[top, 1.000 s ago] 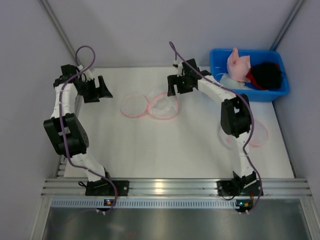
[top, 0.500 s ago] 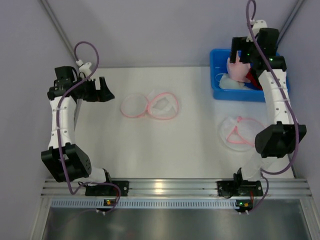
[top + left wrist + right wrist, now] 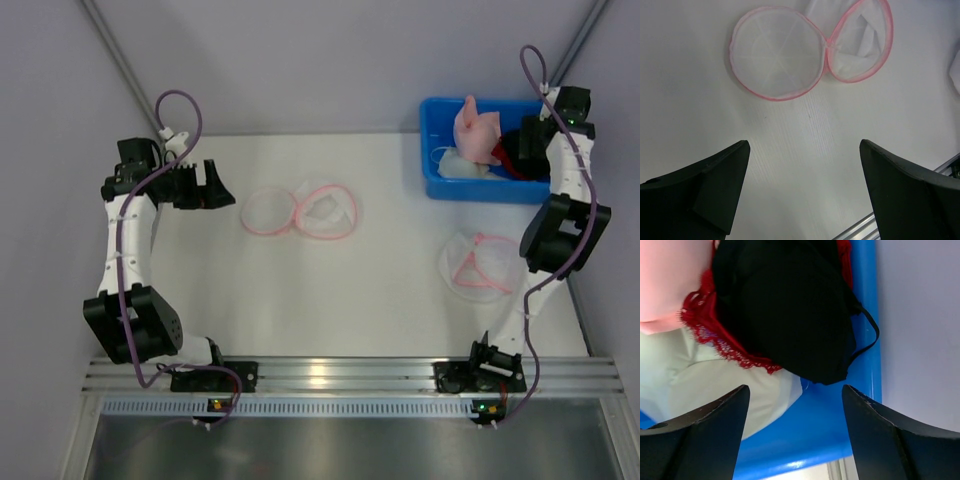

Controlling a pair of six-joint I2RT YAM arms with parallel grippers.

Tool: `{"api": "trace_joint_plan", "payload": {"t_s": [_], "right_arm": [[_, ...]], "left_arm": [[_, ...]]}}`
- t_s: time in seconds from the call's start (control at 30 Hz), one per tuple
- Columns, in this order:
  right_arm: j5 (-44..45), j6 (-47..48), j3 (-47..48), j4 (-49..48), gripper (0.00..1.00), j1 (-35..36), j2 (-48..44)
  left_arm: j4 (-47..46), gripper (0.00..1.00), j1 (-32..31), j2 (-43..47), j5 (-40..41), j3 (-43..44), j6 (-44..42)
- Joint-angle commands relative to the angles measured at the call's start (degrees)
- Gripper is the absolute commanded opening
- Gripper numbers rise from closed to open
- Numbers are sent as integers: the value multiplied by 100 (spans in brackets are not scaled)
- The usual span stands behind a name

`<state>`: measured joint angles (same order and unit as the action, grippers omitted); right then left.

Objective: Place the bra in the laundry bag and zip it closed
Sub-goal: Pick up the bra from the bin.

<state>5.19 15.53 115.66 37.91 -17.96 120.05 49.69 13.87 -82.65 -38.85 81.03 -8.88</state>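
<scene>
A round white mesh laundry bag with pink trim point(image 3: 300, 211) lies open in two halves on the table; it also shows in the left wrist view point(image 3: 810, 47). A second, flatter laundry bag point(image 3: 478, 265) lies at the right. The blue bin point(image 3: 440, 186) holds a pink bra point(image 3: 474, 131), a black and red bra point(image 3: 785, 305) and a white garment point(image 3: 700, 385). My right gripper point(image 3: 796, 405) is open above the bin's near right corner, over the black bra. My left gripper point(image 3: 804, 165) is open and empty above bare table, left of the open bag.
Grey walls stand close on the left, back and right. The bin's blue rim point(image 3: 805, 460) lies directly under my right gripper, against the right wall. An aluminium rail point(image 3: 330, 375) runs along the table's near edge.
My right arm swung from the open bag at the table's middle out to the blue bin and now hangs over its right side. My left gripper shifted slightly right.
</scene>
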Motion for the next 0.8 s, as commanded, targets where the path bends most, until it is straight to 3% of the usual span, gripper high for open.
{"api": "trace_joint_plan", "payload": {"t_s": [0.0, 0.57, 0.77], "right_arm": [[158, 292, 475, -521, 75, -94, 141], [228, 706, 502, -1453, 74, -243, 836], [131, 680, 537, -1497, 70, -270, 1047]], "left_arm": [[-47, 97, -16, 100, -193, -35, 71], [-56, 96, -33, 48, -44, -62, 176], [-56, 96, -42, 30, 44, -18, 194]]}}
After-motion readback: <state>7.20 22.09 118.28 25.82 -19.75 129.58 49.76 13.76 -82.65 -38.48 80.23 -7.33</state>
